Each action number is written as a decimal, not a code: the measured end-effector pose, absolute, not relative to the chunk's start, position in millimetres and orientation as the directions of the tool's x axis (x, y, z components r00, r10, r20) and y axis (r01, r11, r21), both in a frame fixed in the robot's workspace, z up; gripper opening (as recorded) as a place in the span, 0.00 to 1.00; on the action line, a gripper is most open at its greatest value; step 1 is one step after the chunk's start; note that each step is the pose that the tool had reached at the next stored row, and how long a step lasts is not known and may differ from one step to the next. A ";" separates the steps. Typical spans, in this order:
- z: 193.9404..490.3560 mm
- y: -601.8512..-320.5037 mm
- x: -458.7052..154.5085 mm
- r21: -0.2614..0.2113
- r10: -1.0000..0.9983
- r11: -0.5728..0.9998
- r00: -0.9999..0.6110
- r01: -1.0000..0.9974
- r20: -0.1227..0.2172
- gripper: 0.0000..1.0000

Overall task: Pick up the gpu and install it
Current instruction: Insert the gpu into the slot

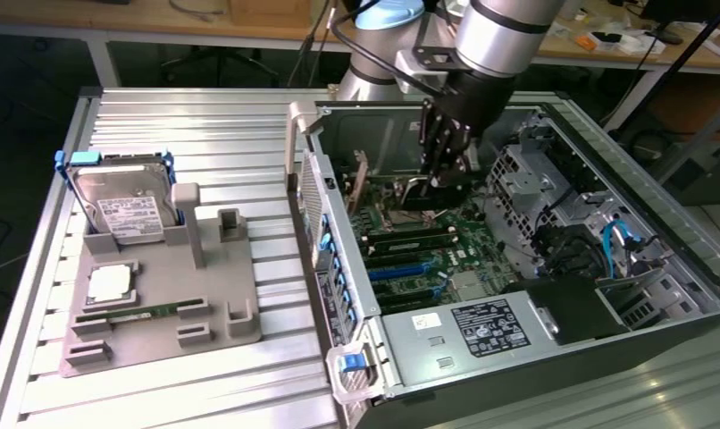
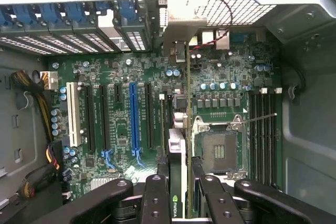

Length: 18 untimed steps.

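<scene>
My gripper is lowered inside the open computer case, over the green motherboard. It is shut on the gpu. In the wrist view the gpu appears edge-on between the black fingers, a thin black card with its silver bracket end toward the case's rear wall. It stands upright between the black expansion slots and the empty CPU socket. Whether its lower edge touches a slot cannot be told.
On the exterior view's left, a grey fixture holds a hard drive in a blue frame, a CPU chip and a memory stick. The power supply, drive cage and cables crowd the case.
</scene>
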State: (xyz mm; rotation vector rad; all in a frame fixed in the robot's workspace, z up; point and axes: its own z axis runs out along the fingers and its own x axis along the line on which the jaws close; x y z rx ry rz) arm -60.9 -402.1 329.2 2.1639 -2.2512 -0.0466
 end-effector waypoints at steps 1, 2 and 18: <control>329.2 -403.4 -60.8 0.035 -0.999 0.039 -0.040 -0.999 -0.007 0.27; 329.2 -403.9 -60.8 0.034 -0.999 0.040 -0.040 -0.999 -0.007 0.27; 328.7 -432.5 -60.6 0.035 -0.999 0.049 -0.049 -0.998 -0.007 0.27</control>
